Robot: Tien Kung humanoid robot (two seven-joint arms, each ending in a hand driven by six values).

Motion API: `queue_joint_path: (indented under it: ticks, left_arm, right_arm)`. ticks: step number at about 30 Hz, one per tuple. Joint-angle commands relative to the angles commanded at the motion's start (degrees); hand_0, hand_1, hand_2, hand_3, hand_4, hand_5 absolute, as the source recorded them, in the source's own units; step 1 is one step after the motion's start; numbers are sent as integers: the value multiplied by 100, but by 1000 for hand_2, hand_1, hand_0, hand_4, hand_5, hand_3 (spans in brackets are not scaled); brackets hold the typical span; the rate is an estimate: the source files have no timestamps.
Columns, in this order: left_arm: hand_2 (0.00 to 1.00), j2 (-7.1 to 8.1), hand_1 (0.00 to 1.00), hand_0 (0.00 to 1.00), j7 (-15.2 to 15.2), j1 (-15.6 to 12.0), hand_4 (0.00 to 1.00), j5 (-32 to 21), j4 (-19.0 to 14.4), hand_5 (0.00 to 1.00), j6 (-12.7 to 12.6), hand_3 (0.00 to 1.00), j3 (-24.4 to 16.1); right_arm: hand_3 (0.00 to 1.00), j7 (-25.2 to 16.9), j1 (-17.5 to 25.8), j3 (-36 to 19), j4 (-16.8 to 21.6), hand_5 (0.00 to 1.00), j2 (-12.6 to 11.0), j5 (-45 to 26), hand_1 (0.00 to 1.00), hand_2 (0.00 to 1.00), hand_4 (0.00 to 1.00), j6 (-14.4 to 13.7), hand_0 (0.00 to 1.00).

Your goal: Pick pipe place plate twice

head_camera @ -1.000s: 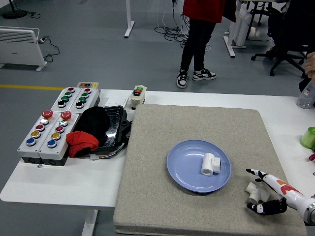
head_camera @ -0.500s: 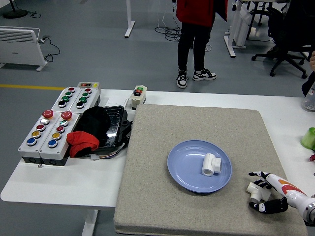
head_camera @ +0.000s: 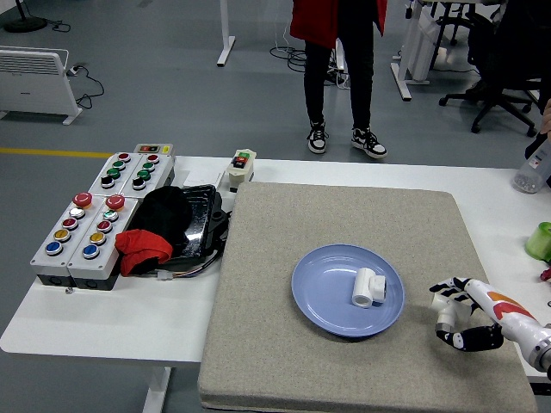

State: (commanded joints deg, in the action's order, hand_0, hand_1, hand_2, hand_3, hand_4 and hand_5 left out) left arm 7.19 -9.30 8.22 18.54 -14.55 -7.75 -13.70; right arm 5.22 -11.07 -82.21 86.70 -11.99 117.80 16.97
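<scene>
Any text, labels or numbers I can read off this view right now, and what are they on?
None legible.
Button boxes: coloured buttons only; any labels too small to read.
Small switch box: markings blurred.
Right hand: orange patch, no readable print.
Blue plate and white pipe: no markings seen.

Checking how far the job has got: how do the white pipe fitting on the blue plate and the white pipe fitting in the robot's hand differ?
The white pipe fitting on the blue plate lies free on the blue plate, fully visible; the white pipe fitting in the right hand is off the plate, above the grey mat, partly hidden by the right hand curled round it. Both are white plastic.
</scene>
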Motion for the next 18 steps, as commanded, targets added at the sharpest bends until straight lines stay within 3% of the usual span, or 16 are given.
queue_joint_path:
  ticks: [9, 18]
  left_arm:
    - [541, -1, 597, 628, -1, -31, 209, 4, -2, 998, 3, 577, -12]
    - [540, 8, 597, 630, 6, -29, 209, -7, -9, 998, 3, 577, 4]
  right_arm:
    - [535, -59, -828, 393, -59, 114, 35, -143, 287, 384, 634, -69, 199]
    - [537, -274, -1928, 1385, -869, 118, 482, -311, 292, 388, 637, 66, 202]
